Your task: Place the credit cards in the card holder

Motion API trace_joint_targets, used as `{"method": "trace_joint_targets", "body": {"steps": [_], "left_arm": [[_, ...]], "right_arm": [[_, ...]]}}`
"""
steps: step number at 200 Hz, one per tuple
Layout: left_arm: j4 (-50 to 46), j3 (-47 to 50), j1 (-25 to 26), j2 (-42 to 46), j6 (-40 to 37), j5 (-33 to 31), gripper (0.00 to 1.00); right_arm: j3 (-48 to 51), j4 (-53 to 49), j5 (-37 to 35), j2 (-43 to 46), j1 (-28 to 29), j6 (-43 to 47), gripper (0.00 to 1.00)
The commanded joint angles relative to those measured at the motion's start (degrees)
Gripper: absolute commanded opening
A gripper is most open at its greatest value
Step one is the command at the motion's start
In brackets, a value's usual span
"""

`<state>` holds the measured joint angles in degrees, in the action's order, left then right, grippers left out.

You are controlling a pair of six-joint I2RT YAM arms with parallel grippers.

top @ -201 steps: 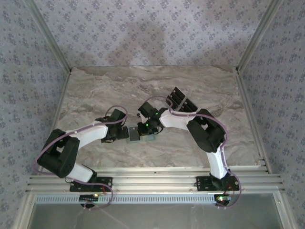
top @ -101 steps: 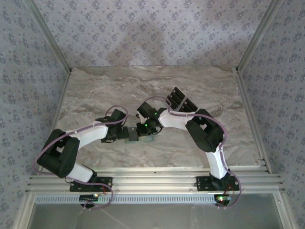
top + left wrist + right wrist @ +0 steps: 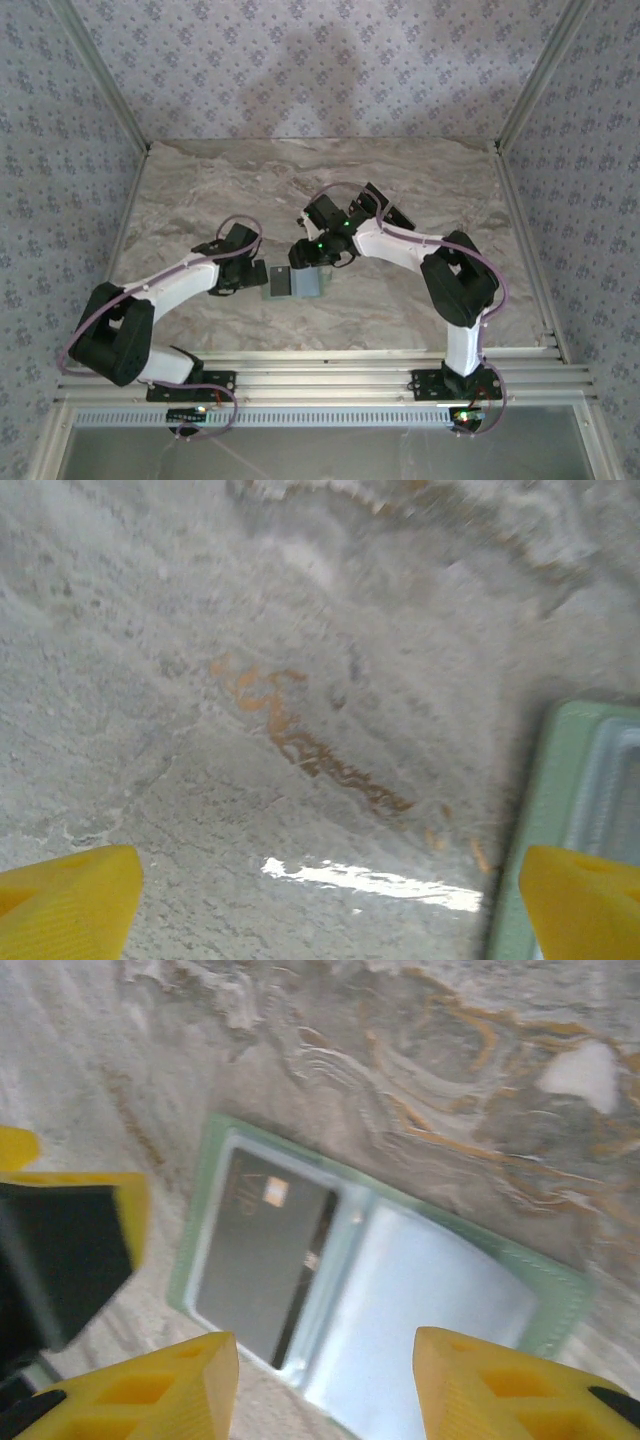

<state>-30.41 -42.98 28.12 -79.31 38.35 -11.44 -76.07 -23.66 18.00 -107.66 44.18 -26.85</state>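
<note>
The top view is evenly and softly lit, with a faint shadow on the back wall (image 3: 318,55) and soft shadows on the worktop (image 3: 200,190). The left wrist view is blurred, most at its top edge, and a white streak of glare lies on the stone. In the right wrist view the clear pocket of the card holder (image 3: 440,1290) shines pale.
</note>
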Motion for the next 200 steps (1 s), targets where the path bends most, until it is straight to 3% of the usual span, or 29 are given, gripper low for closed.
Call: {"method": "trace_joint_targets", "body": {"steps": [1, 122, 200], "left_arm": [[-2.7, -2.0, -0.2, 1.8, -0.8, 0.8, 0.97], [-0.7, -1.9, 5.2, 0.9, 2.2, 1.3, 0.97], [4.6, 0.5, 11.5, 1.4, 4.7, 1.7, 0.97]], "right_arm": [[0.2, -3.6, -1.3, -1.5, -0.4, 2.5, 0.52], [-0.4, -3.3, -2.1, -6.2, -0.1, 2.7, 0.56], [0.0, 0.7, 4.3, -8.1, 0.6, -1.9, 0.58]]}}
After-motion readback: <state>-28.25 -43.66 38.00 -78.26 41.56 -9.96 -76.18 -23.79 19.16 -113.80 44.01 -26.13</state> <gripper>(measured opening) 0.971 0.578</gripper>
